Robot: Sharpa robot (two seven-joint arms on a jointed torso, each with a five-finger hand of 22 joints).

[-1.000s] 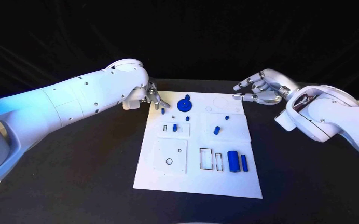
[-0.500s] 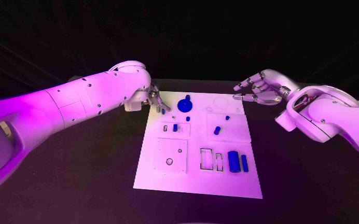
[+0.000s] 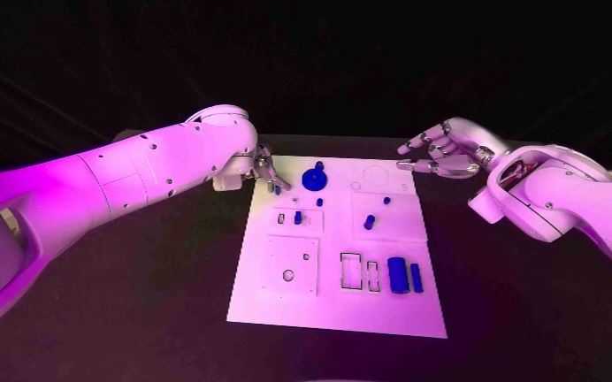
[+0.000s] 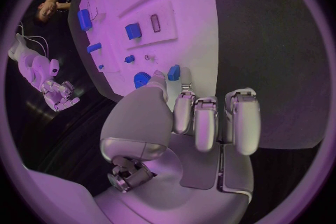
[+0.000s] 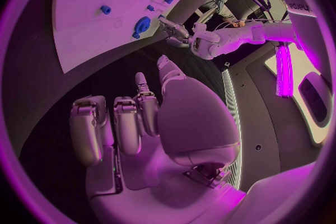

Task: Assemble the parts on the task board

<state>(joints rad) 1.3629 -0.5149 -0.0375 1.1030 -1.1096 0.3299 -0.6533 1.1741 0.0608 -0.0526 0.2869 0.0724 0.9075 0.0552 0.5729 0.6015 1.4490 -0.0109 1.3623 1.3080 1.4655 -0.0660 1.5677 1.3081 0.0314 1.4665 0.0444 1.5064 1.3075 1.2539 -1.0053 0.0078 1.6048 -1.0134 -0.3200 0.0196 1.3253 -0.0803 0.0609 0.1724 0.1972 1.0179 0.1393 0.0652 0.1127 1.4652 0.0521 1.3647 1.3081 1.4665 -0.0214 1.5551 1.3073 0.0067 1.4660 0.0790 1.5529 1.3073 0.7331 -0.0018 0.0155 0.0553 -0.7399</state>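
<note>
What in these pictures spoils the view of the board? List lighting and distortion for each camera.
Head view: purple light tints the white board, and the background is black. Left wrist view: fisheye bends the board's straight edges, and the left hand covers the middle. Right wrist view: same bending, with a bright glowing strip at the side.

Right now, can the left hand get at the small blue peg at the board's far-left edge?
Probably yes: the left hand is right at the small blue peg, fingertips beside it, nothing between them.

Dim room, black bkgd, bright board glare, wrist views w/ fisheye bending at edges
</note>
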